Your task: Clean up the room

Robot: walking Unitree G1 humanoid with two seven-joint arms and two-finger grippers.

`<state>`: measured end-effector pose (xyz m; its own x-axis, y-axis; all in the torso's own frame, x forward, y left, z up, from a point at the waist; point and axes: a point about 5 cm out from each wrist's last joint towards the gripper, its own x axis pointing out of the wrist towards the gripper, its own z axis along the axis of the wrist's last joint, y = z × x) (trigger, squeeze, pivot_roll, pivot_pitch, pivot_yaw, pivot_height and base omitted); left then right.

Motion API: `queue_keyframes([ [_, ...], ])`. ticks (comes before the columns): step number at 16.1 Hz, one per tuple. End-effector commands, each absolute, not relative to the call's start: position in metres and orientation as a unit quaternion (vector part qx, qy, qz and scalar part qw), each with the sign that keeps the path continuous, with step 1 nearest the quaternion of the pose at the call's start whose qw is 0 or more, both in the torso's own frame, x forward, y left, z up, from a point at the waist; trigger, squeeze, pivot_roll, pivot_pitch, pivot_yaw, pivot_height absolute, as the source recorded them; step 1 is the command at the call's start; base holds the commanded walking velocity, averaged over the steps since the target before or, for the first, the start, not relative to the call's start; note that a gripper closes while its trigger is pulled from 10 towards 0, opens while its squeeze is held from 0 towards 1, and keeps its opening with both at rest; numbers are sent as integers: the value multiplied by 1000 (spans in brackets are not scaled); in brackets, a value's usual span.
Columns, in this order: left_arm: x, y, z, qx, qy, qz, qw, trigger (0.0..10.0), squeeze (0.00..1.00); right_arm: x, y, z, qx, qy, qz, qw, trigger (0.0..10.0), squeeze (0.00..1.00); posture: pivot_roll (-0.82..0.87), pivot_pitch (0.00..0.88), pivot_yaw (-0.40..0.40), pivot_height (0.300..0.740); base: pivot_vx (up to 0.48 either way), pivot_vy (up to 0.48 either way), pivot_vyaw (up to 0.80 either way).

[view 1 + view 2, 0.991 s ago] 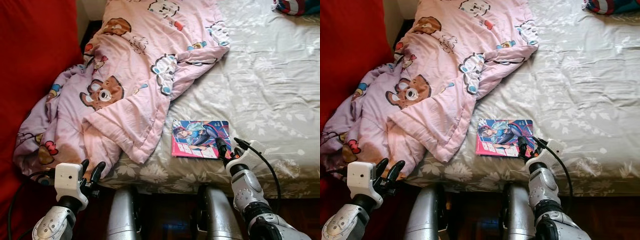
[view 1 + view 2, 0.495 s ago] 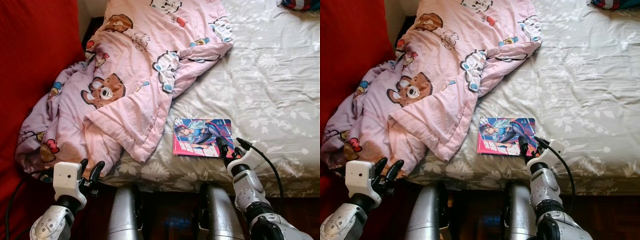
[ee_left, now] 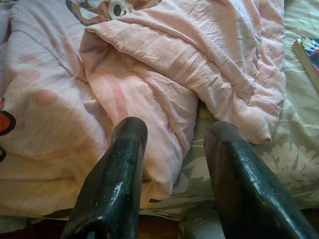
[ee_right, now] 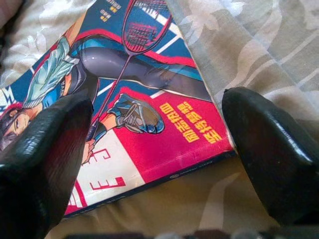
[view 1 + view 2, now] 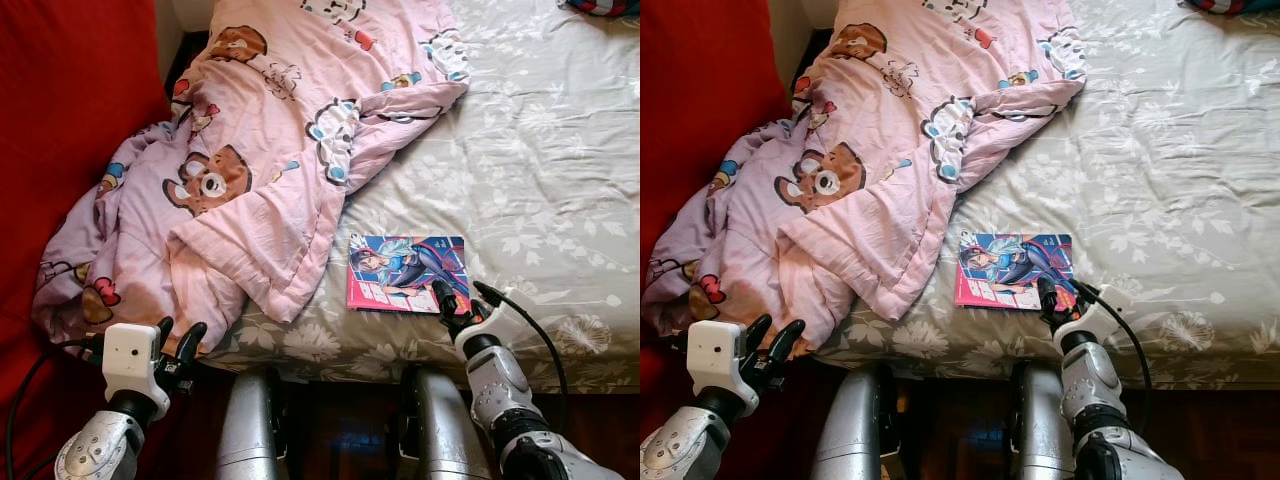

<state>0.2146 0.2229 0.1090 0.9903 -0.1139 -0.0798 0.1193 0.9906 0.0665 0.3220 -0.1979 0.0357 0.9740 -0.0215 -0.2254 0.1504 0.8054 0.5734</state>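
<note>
Comic book point(image 5: 407, 273) with Chinese lettering on its pink cover lies on the floral bedsheet point(image 5: 540, 170) just beside the pink cartoon quilt point(image 5: 260, 150). Right gripper point(image 5: 463, 298), fingers spread, straddles its near corner; left gripper point(image 5: 177, 338) hangs open below the quilt.

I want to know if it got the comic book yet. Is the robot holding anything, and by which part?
Nothing is held yet. The right gripper is open, its fingers either side of the book's near corner. The left gripper is open by the pink blanket.

Silver jointed arms, white wrist camera boxes, black cables, 2 glossy black fingers point(image 3: 112, 179) each.
</note>
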Motion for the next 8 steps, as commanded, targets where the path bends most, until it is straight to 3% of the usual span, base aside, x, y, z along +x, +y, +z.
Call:
queue_keyframes([
  [1, 209, 228, 109, 35, 45, -56, 997, 10000, 0, 309, -196, 19, 326, 135, -55, 934, 10000, 0, 187, 306, 105, 571, 0, 0, 0],
  [8, 201, 233, 117, 50, 47, -53, 996, 10000, 0, 281, -187, -12, 439, 171, -54, 881, 10000, 0, 235, 325, 127, 571, 0, 0, 0],
])
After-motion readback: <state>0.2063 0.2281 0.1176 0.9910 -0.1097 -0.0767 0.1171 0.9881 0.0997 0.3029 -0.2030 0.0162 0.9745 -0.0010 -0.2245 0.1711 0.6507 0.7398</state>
